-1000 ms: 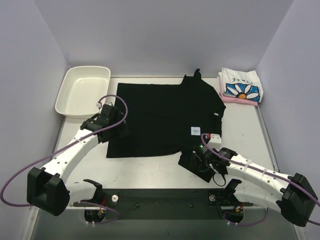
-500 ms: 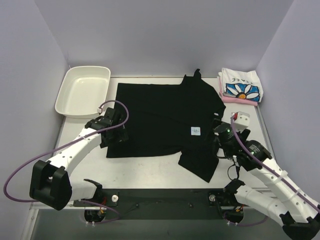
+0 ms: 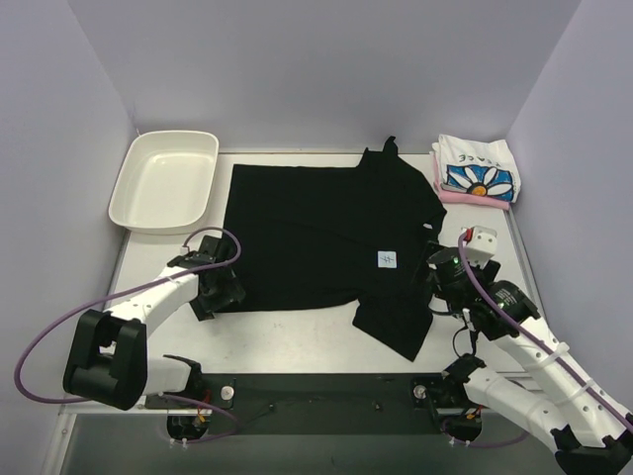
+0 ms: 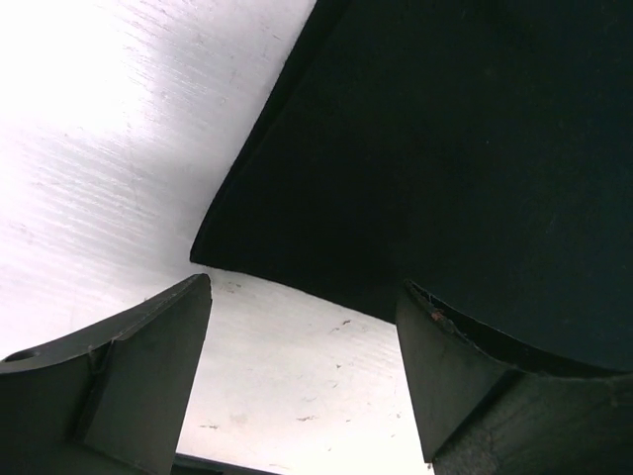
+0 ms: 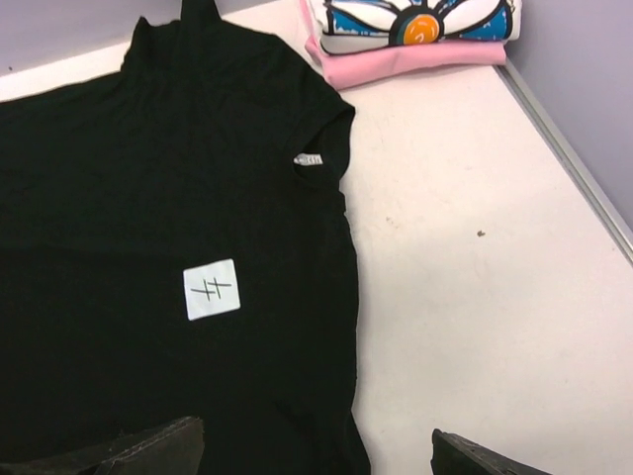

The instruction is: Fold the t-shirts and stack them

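Note:
A large black t-shirt (image 3: 316, 233) lies spread flat mid-table, with a white tag (image 3: 387, 259) near its right side. My left gripper (image 3: 218, 293) is low at the shirt's near-left corner. It is open, and in the left wrist view (image 4: 305, 289) the corner of the black cloth (image 4: 415, 148) lies just ahead of the fingers, with bare table between them. My right gripper (image 3: 436, 281) hovers open over the shirt's right edge (image 5: 316, 447), holding nothing. The folded daisy t-shirt (image 3: 479, 170) rests on the pink t-shirt (image 3: 473, 199) at the back right.
A white plastic tray (image 3: 131, 198) stands at the back left. The table's raised rim (image 5: 569, 163) runs along the right side. Purple walls close in the left, back and right. Bare table (image 3: 297, 332) shows in front of the shirt.
My left gripper slid toward me along the shirt's left edge to its near corner. My right arm lifted off the shirt's near flap and swung to the right edge.

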